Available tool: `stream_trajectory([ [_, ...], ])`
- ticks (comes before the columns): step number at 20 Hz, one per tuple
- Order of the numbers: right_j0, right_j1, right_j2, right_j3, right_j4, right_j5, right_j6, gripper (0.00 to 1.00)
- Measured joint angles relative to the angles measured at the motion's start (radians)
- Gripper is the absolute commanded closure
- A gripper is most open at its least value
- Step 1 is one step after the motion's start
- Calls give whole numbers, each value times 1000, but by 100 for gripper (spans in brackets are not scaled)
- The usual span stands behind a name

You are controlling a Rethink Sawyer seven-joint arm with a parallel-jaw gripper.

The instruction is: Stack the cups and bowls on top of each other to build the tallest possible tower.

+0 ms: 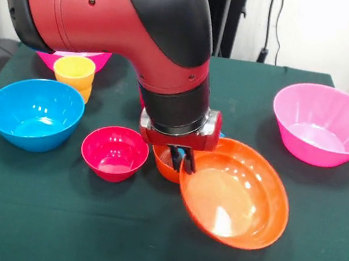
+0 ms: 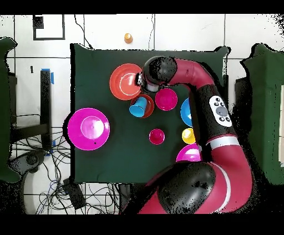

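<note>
My gripper (image 1: pixel 182 160) (image 2: pixel 140 82) is shut on the left rim of the wide orange bowl (image 1: pixel 236 199) (image 2: pixel 125 81), which hangs tilted with its inside facing the front camera. A small orange bowl (image 1: pixel 164 166) sits right behind that rim. Left of it stands the crimson bowl (image 1: pixel 114 153) (image 2: pixel 166 99). The blue bowl (image 1: pixel 34 113) (image 2: pixel 185 111) is further left. A yellow cup (image 1: pixel 74 69) (image 2: pixel 188 135) sits nested on an orange cup (image 1: pixel 86 94). In the overhead view a blue cup (image 2: pixel 140 106) lies tilted beside the wide bowl. One pink bowl (image 1: pixel 326 124) (image 2: pixel 89 128) stands alone.
A second pink bowl (image 1: pixel 99 60) (image 2: pixel 187 153) is mostly hidden behind the arm. A small crimson round thing (image 2: pixel 157 136) stands mid-table in the overhead view. The dark green cloth (image 1: pixel 50 217) covers the table. A small orange object (image 2: pixel 128 37) lies on the floor beyond the table.
</note>
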Motion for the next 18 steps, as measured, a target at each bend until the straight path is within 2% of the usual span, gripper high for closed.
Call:
stream_trajectory([
  [5,-69,3,89,64,36,0,-30,100],
  [18,-189,-7,230,210,36,1,-75,100],
])
